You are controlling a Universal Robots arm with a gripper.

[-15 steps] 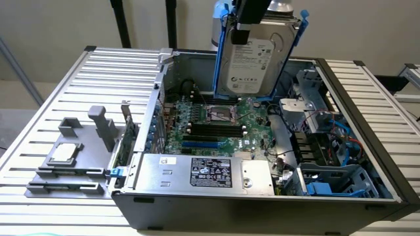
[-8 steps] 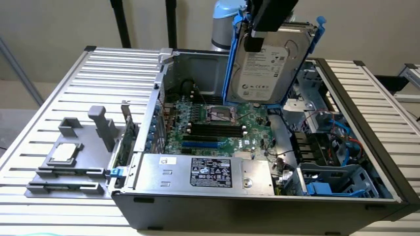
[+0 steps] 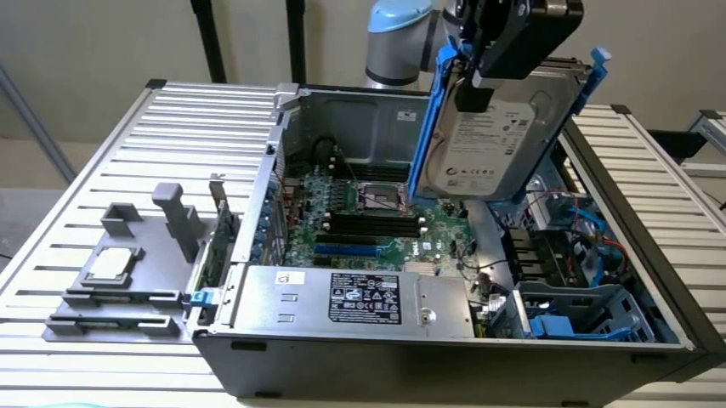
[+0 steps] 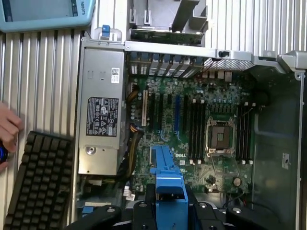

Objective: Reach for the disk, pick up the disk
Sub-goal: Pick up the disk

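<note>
The disk [image 3: 490,140], a silver-grey hard drive with a white label in a bright blue caddy, hangs tilted in the air above the open computer case [image 3: 454,357]. My black gripper [image 3: 485,83] is shut on the disk's upper edge, near the top of the exterior view. In the wrist view the blue caddy [image 4: 168,184] sticks out edge-on between my gripper's [image 4: 169,211] dark fingers [image 4: 144,211], with the motherboard [image 4: 192,129] far below it.
The case holds a green motherboard [image 3: 375,221], a silver power supply with a black label [image 3: 352,297] and a blue drive bay [image 3: 579,319]. A grey fixture with a small square chip [image 3: 110,265] lies on the slatted table. Beside the case are a keyboard [image 4: 38,182] and a person's hand [image 4: 7,129].
</note>
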